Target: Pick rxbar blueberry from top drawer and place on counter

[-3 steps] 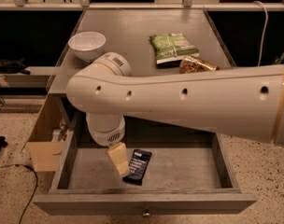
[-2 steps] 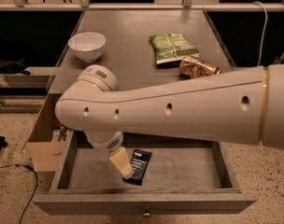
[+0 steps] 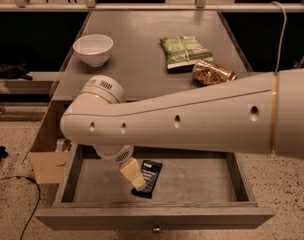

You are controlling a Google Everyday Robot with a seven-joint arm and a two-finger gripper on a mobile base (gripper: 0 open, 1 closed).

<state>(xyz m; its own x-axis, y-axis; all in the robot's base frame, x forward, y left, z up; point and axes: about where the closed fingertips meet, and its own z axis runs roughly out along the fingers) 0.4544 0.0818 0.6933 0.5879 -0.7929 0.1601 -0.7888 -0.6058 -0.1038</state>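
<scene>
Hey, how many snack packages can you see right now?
3. A green snack bag and a golden-brown packet lie on the counter; the rxbar blueberry lies in the top drawer, at the gripper. The arm may hide more.

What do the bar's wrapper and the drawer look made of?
The rxbar blueberry looks wrapped in dark plastic film, going by its pale print. The top drawer seems to be matte grey-painted wood, going by its plank sides. The gripper hangs inside it, beside the bar.

The single camera looks steeply down over the arm (image 3: pixel 192 114), close; claw (image 3: pixel 134 174) in the top drawer (image 3: pixel 202 178); counter (image 3: pixel 137 54) beyond.
</scene>
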